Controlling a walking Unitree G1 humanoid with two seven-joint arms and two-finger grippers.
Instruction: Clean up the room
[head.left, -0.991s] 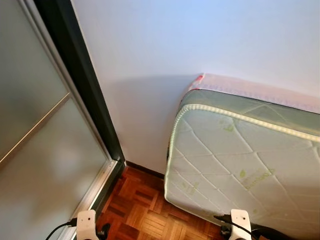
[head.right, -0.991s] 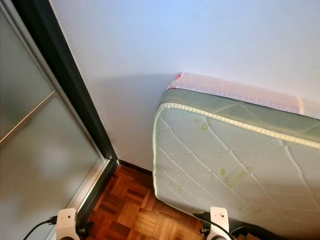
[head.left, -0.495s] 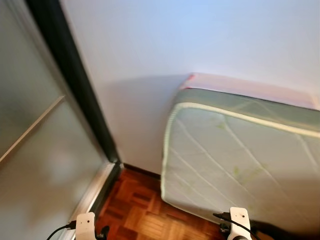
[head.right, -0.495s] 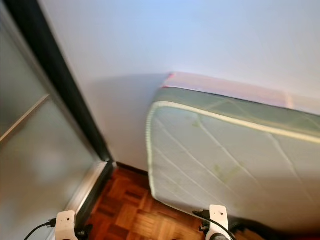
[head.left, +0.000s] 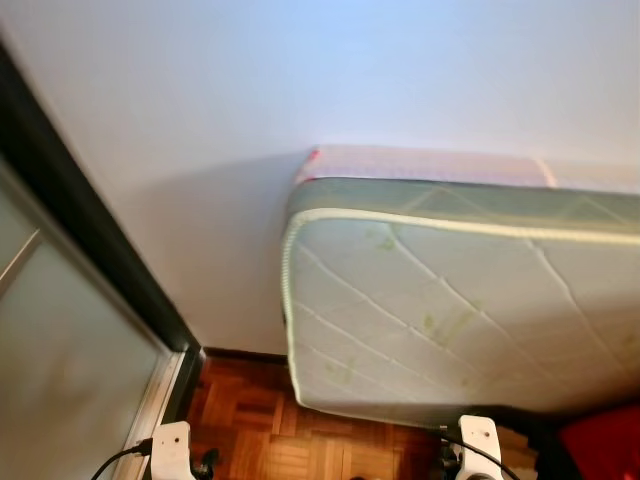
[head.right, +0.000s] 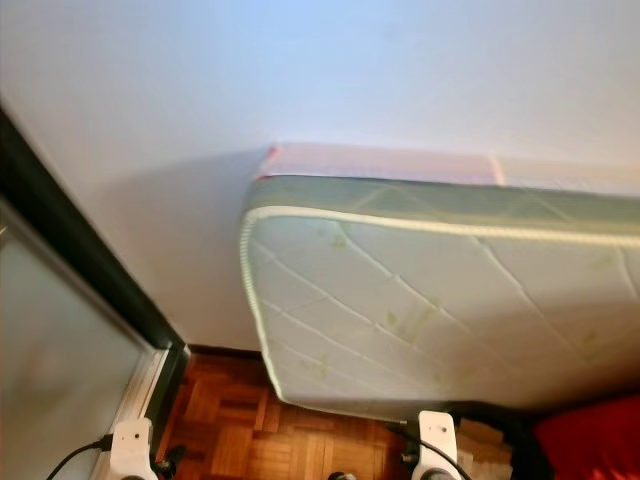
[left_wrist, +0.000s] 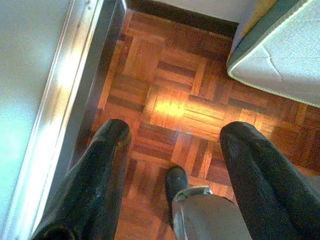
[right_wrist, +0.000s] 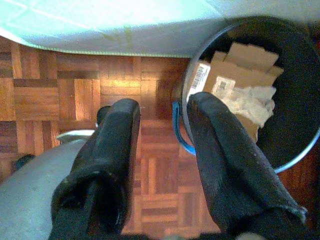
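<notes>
A round dark bin with a blue rim stood on the reddish-brown parquet floor, just beside the lower edge of a white quilted mattress with a grey-green border, and it already held flattened brown cardboard pieces and some crumpled pale paper, which suggested that part of the tidying had been done. Nothing loose could be seen on the visible stretch of parquet, so what was left of the clean-up could not be judged from here; more litter would likely have to be sought elsewhere in the room. The right gripper hung low above the floor at the bin's rim, its two black fingers spread apart and holding nothing. The left gripper hung likewise over the parquet near the metal track of a frosted sliding door with a dark frame, its fingers wide apart and empty, with the robot's own foot showing between them. The mattress leaned on its long side against the plain white wall, a pinkish cover showing along its upper edge. At the floor's far right, beside the mattress's lower corner, lay something red, too cut off to identify; it might have been an item to put away.
</notes>
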